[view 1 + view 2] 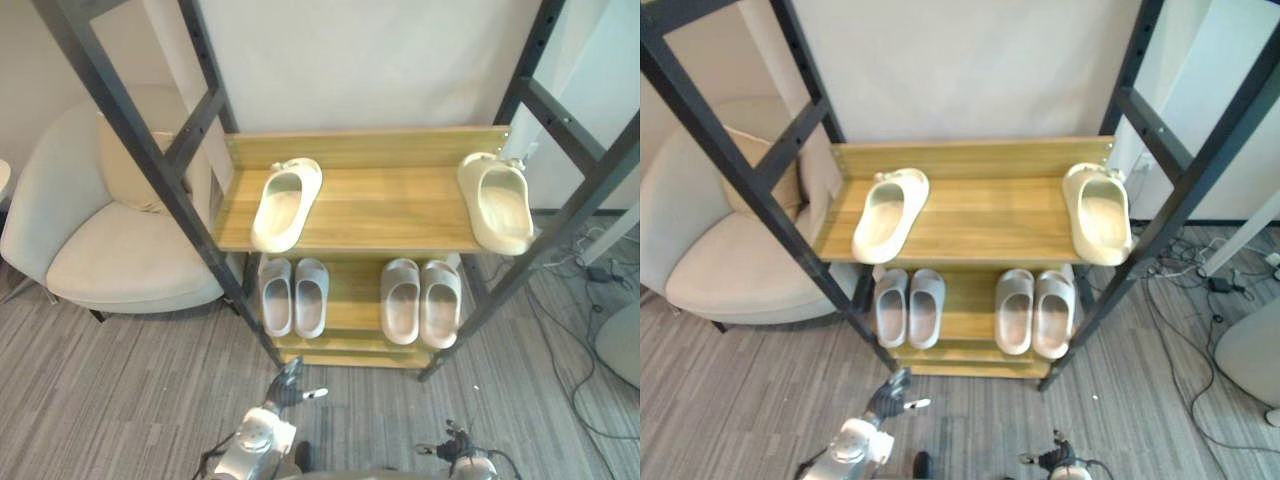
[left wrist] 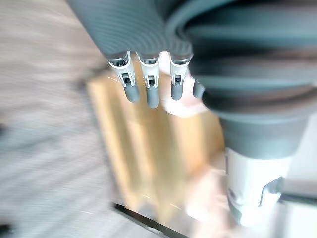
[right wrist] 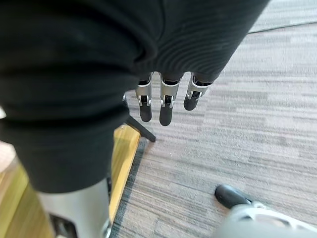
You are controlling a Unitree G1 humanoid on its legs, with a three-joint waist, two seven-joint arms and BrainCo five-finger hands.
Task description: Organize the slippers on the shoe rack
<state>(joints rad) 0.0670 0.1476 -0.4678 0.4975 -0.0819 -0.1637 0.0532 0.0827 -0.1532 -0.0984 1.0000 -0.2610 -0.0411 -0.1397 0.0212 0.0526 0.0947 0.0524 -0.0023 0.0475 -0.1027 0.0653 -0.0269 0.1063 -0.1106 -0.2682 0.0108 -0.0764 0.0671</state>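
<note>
A wooden shoe rack (image 1: 390, 212) in a black metal frame stands before me. On its upper shelf lie two cream slippers far apart: one at the left (image 1: 286, 203), one at the right end (image 1: 496, 200). The lower shelf (image 1: 350, 300) holds a pale grey pair (image 1: 293, 296) on the left and a beige pair (image 1: 421, 301) on the right. My left hand (image 1: 286, 382) hangs low over the carpet in front of the rack, its fingers (image 2: 151, 89) straight and holding nothing. My right hand (image 1: 455, 441) is low at the right, fingers (image 3: 166, 106) relaxed and empty.
A cream armchair (image 1: 110, 240) stands close to the rack's left side. Cables (image 1: 580, 270) trail over the grey carpet to the right, beside a pale rounded object (image 1: 622, 345). The frame's slanted black bars (image 1: 140, 150) cross in front of the shelves on both sides.
</note>
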